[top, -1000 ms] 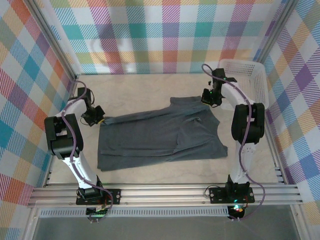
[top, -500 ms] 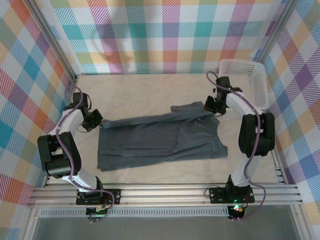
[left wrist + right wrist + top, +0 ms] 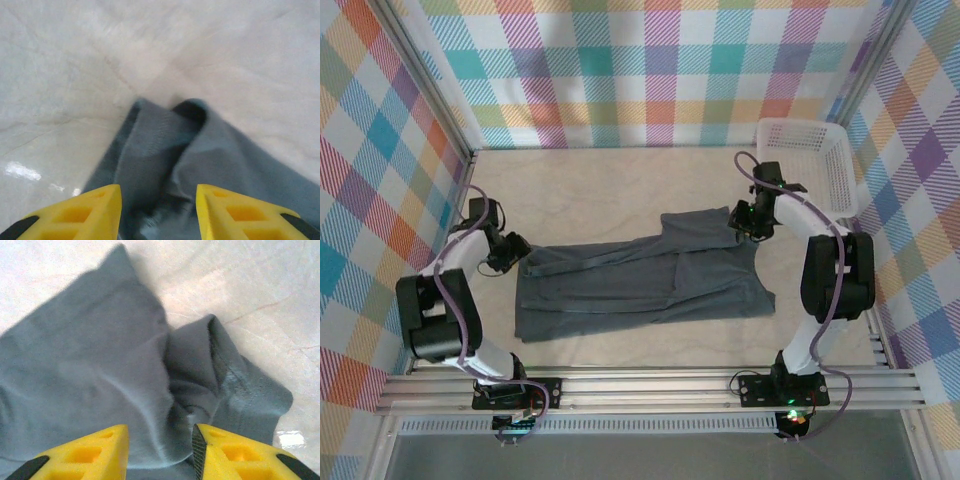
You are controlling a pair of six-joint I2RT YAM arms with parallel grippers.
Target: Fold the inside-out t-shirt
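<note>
The dark slate-grey t-shirt [image 3: 640, 280] lay stretched, creased and partly doubled over on the table [image 3: 600, 185]. The left gripper [image 3: 517, 250] and right gripper [image 3: 747, 225] each pinched a bunched, stitched edge.

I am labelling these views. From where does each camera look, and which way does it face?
Top external: above, behind the bases, facing down on the table and t-shirt; both arms show.
Left wrist: on the left arm, facing down at bunched t-shirt cloth; its yellow fingers show.
Right wrist: same on the right arm, its fingers over another bunched edge.
Shared: all show the t-shirt.
</note>
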